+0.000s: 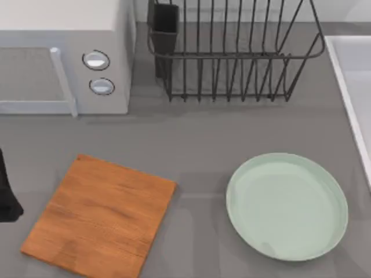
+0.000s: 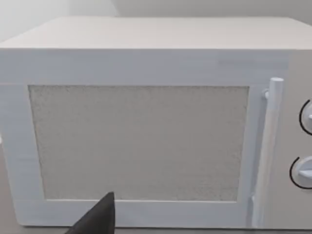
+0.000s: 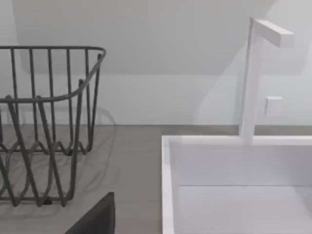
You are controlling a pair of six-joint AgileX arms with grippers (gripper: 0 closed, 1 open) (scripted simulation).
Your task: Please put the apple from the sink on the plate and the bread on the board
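The orange-brown wooden board lies flat at the front left of the table with nothing on it. The pale mint-green plate sits bare at the front right. The white sink runs along the right edge; its rim and part of the basin show in the right wrist view. The apple and the bread are out of view. My left arm is at the far left edge beside the board, and a dark part of its gripper faces the microwave. A dark part of my right gripper sits between the rack and the sink.
A white microwave with a shut door stands at the back left. A dark wire dish rack stands at the back centre, also seen as rack. A white faucet rises behind the sink.
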